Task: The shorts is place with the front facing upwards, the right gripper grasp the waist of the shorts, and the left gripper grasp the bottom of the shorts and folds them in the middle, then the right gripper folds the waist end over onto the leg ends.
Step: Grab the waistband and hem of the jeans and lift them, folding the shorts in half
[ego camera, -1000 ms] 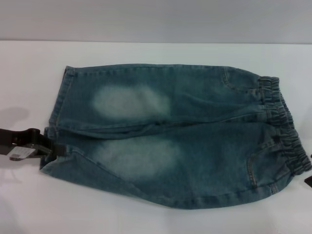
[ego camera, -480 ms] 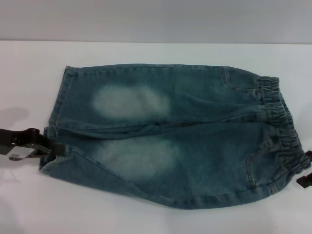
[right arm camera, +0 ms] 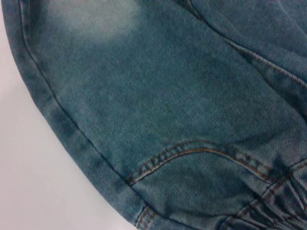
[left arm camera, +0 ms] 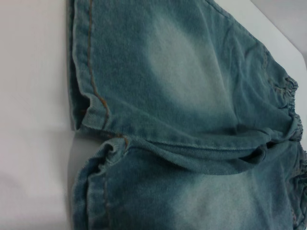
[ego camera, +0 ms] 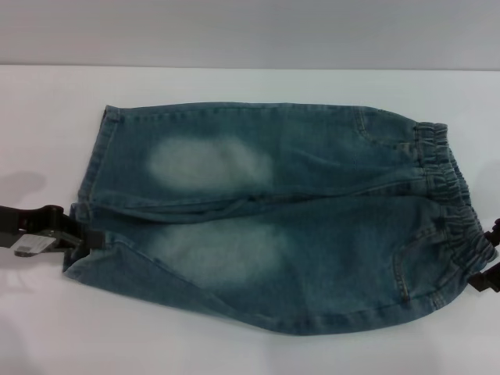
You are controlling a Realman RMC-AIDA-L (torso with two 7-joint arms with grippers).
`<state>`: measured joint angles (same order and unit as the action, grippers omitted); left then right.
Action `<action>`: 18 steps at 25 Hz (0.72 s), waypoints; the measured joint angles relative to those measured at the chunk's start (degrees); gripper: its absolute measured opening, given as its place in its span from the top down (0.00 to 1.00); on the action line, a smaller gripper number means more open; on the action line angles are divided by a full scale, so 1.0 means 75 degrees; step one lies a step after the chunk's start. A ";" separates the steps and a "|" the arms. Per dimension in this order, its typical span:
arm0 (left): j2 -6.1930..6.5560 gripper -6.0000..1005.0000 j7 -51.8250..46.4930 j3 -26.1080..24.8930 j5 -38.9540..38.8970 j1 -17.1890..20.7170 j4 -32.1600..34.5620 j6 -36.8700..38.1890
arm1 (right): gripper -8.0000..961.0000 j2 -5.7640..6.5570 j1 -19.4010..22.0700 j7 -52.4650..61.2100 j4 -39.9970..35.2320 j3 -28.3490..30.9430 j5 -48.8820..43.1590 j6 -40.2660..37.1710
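Right gripper (ego camera: 489, 262) edged onto waist (ego camera: 449, 195) (jaw state unclear) | left gripper (ego camera: 78, 237) clamps shorts (ego camera: 266, 211) hem

I see a white table (ego camera: 234, 355) filling most of the head view, bare surface from 3 through 6 to 9 o'clock. At 12 o'clock, a pale grey wall (ego camera: 250, 31) meets its far edge. A soft shadow (ego camera: 19, 187) lies at 9 o'clock.

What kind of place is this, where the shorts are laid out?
Probably a lab or test bench: the denim shorts lie alone on a plain white table against a bare grey wall, with the left gripper at one hem.
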<state>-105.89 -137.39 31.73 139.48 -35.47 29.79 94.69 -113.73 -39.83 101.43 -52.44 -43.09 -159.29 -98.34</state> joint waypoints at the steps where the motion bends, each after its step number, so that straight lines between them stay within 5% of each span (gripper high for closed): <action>1: 0.0004 0.96 -0.0001 0.0000 0.0000 -0.0002 0.0000 -0.0001 | 0.23 0.0000 0.0001 0.0000 -0.0001 -0.0011 0.0004 0.0000; 7: 0.0017 0.96 -0.0004 0.0000 0.0000 -0.0022 0.0000 -0.0025 | 0.27 0.0000 0.0002 -0.0095 -0.0026 -0.0033 0.0011 -0.0070; 18: 0.0042 0.96 -0.0009 0.0000 0.0000 -0.0041 0.0000 -0.0078 | 0.49 0.0012 0.0004 -0.0204 -0.0040 -0.0032 0.0016 -0.0038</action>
<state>-105.57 -137.46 31.73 139.48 -35.77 29.79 94.10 -113.64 -39.80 99.90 -52.73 -43.33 -159.16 -98.63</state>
